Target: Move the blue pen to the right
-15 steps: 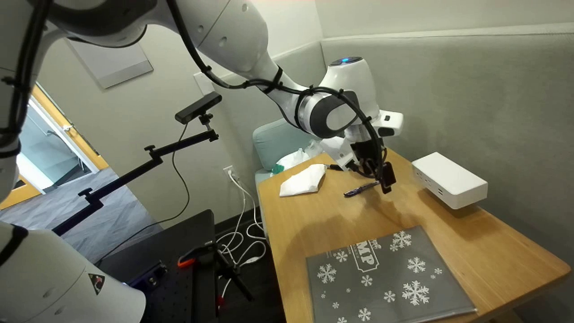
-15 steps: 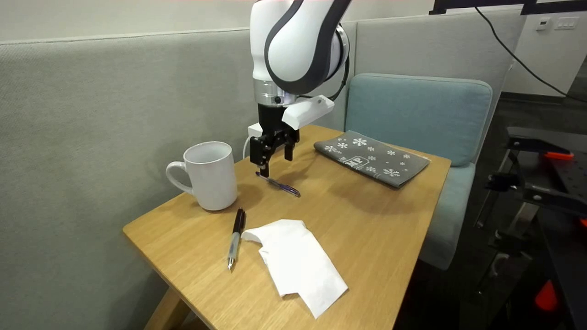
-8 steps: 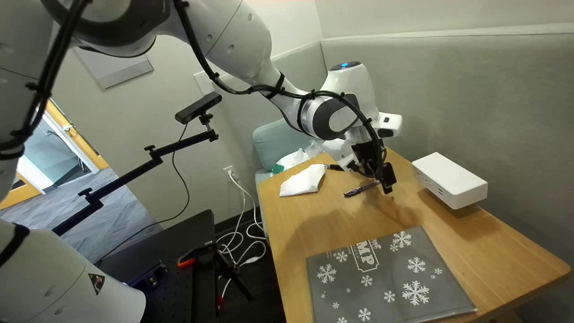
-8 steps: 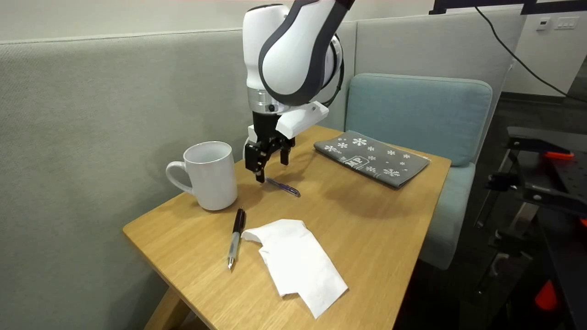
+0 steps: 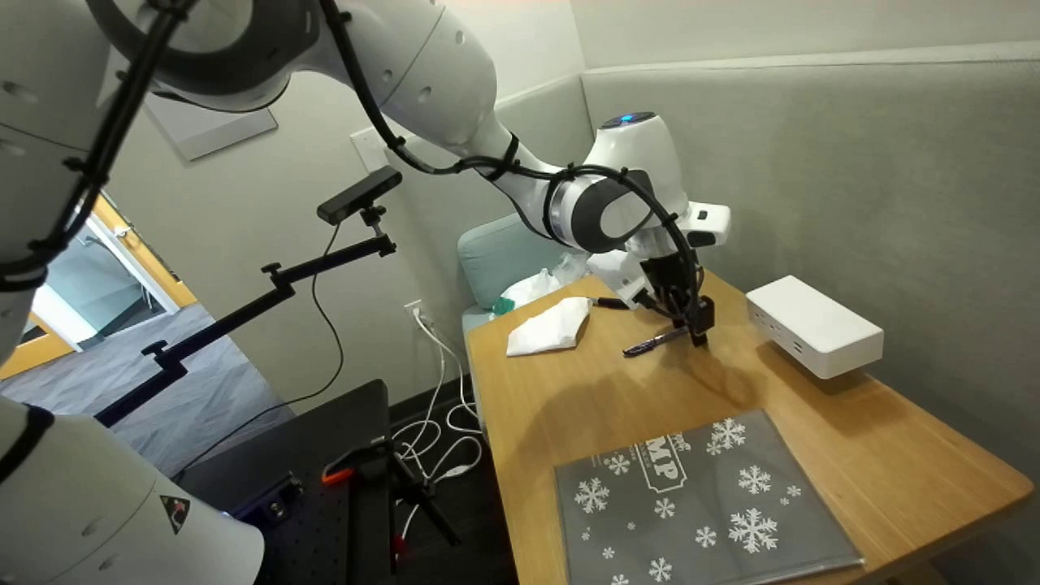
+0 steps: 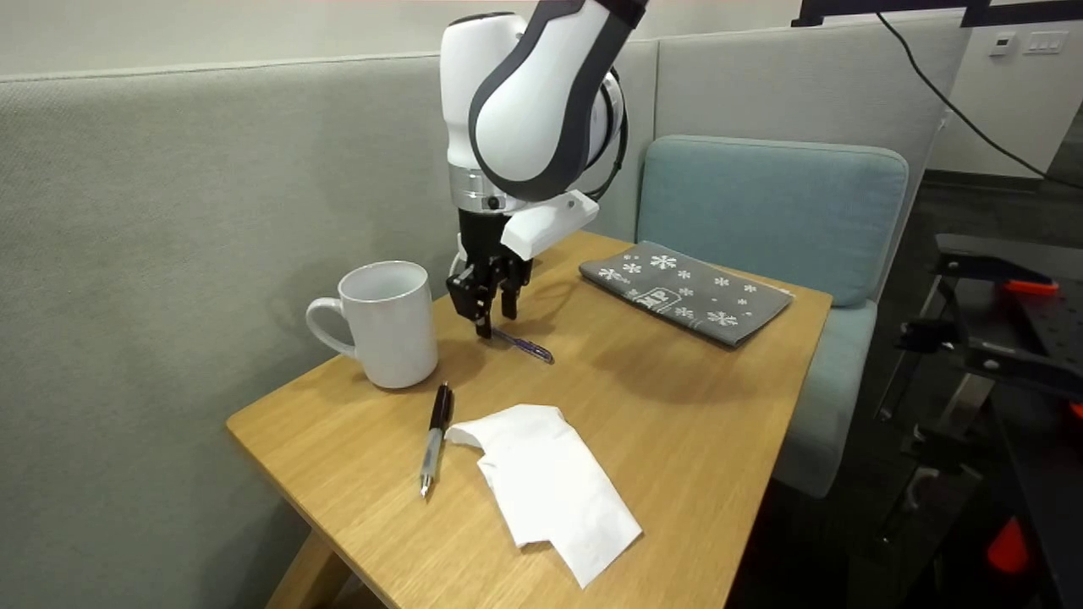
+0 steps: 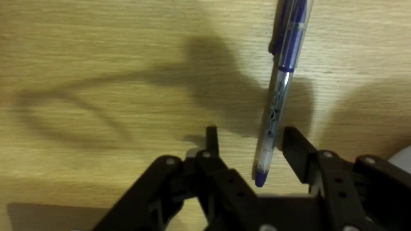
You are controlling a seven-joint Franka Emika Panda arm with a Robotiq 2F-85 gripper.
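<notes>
Just now the gripper [image 7: 252, 138] has been narrowed, yet its jaws are held apart astride the pen [image 7: 281, 91], left unpinched on the table [image 7: 128, 32]; apparently a grasp is being readied, with the grip still to be closed.

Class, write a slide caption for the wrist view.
Slim, clear-barrelled blue pen lying on a pale wooden table, seen between the jaws of an open black two-fingered gripper.

pen [image 7: 278, 102]: on table [image 6: 677, 423], between parted jaws | napkin [image 6: 550, 486]: beside second pen [image 6: 435, 436]
</notes>
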